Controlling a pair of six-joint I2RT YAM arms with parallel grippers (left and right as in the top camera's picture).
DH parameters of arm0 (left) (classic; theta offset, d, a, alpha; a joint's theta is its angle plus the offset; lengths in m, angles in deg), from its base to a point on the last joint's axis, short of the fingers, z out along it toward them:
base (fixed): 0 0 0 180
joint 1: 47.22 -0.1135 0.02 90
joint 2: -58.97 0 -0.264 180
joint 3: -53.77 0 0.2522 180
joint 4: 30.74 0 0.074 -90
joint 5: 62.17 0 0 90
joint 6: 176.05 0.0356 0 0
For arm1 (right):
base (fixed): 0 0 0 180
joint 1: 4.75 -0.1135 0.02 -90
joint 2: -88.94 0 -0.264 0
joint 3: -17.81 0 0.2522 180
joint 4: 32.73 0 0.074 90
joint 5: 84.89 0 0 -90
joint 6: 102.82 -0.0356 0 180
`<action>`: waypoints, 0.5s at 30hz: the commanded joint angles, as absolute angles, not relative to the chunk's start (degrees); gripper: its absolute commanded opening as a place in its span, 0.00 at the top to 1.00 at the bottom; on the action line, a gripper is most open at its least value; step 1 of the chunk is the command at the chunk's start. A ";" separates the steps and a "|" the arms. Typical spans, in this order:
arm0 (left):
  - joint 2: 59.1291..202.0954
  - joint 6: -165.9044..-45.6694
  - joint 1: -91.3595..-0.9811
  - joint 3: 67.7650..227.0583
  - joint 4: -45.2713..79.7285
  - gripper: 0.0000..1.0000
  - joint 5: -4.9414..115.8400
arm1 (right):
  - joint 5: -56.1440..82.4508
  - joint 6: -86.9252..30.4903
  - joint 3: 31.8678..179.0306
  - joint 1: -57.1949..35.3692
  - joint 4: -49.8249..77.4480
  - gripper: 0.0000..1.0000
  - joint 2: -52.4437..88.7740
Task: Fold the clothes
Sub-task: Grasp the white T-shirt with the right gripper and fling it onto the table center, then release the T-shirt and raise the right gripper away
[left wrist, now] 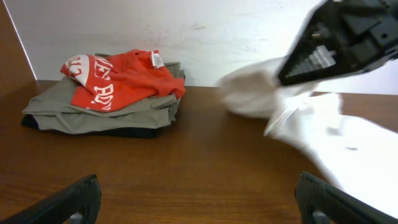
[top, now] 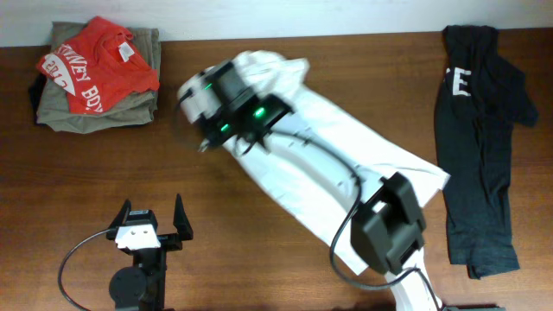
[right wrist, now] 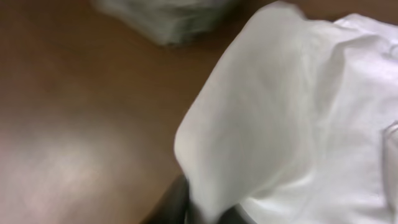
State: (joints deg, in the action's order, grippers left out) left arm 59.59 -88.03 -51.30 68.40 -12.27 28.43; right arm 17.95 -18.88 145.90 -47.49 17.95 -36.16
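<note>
1. The white T-shirt [top: 337, 151] lay spread in a slant across the middle of the table [top: 251, 255], from the far centre down toward the near right edge.
2. The right arm reached over that shirt from the near right, and the right gripper [top: 197, 97] was at the shirt's far left end, blurred in the overhead view.
3. In the right wrist view, a fold of white cloth rose from between the 2 dark fingers [right wrist: 169, 204] at the bottom of the frame, so the claw was narrow and pinched on the white T-shirt.
4. From the left wrist view, that end of the shirt looked bunched and raised off the wood beneath the right gripper, while the rest lay flat on the table.
5. The left gripper [top: 152, 218] sat near the front left of the table, well apart from the shirt, its claw spread wide with nothing between the jaws.
6. The black shirt [top: 479, 138] lay lengthwise at the right side of the table, with white lettering showing near its upper part, close beside the white T-shirt's near right end.
7. A stack of folded garments stood at the far left corner, with a red shirt [top: 97, 60] bearing white letters on top of olive clothes [top: 104, 117] and a dark layer at the bottom.
</note>
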 commanded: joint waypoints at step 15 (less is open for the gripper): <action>59.33 -87.74 -51.12 68.07 -12.18 0.01 28.46 | 3.79 -20.37 144.47 -1.53 52.66 0.83 -29.45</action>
State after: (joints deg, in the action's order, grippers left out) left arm 59.59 -88.03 -51.30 68.40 -12.27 28.43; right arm 4.66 -20.28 147.60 -6.20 52.01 -27.42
